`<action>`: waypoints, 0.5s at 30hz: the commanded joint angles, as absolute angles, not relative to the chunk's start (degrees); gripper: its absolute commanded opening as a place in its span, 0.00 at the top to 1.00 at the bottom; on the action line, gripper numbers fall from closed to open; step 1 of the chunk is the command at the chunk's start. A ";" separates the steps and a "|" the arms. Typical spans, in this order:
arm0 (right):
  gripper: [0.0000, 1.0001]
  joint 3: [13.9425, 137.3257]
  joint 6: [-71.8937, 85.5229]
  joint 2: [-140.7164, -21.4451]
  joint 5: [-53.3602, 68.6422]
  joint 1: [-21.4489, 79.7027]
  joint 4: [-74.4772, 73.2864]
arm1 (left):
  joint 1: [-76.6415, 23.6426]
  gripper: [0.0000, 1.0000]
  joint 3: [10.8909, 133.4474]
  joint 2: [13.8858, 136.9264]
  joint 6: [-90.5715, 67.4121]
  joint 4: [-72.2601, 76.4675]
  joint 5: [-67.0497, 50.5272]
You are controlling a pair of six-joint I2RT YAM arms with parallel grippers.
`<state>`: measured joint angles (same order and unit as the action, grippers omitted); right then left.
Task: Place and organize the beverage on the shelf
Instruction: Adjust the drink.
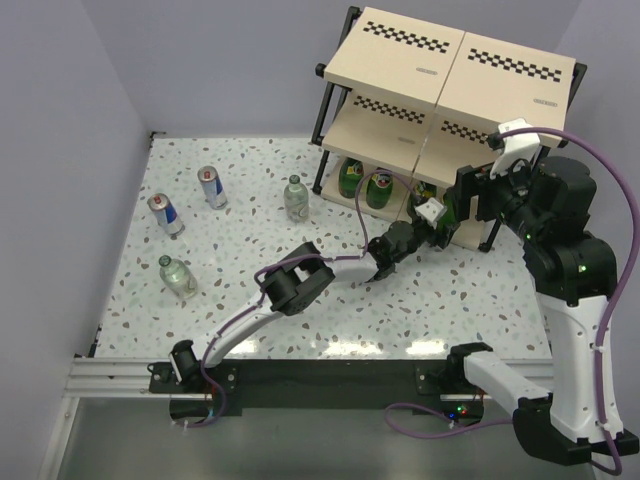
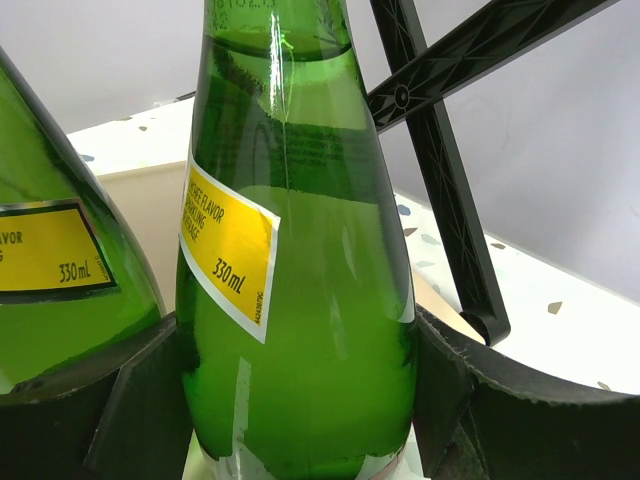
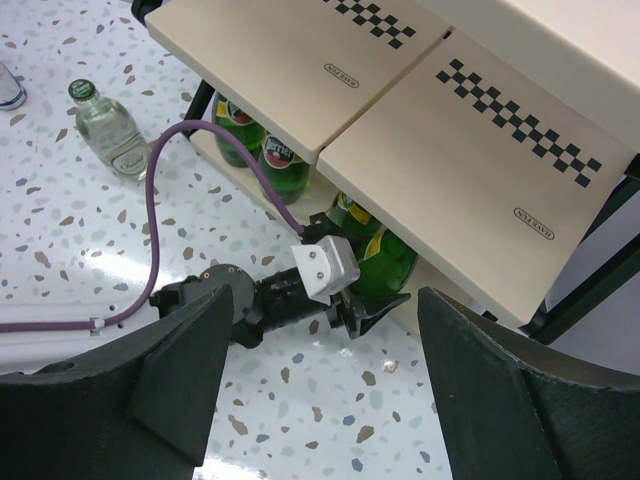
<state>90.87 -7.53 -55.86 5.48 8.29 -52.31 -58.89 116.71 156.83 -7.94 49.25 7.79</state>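
Note:
The shelf stands at the back right. My left gripper reaches into its bottom tier and is shut on a green bottle, with a finger pressed to each side. A second green bottle stands right beside it. Two more green bottles stand further left on the same tier. My right gripper hovers open and empty above the left gripper, in front of the shelf. Two clear bottles and two blue-and-silver cans stand on the table.
A black shelf strut crosses just behind the held bottle. The left arm's purple cable arcs over the table in front of the shelf. Walls close in the table at the left and the back.

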 commanded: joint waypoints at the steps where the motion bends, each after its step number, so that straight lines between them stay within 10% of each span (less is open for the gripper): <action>1: 0.22 92.99 -7.91 -55.37 5.10 8.17 -51.59 | -59.41 0.49 117.25 153.72 -7.38 53.70 5.01; 15: 0.22 92.90 -8.00 -55.28 5.10 8.09 -51.68 | -59.41 0.56 115.75 153.02 -7.82 54.58 4.83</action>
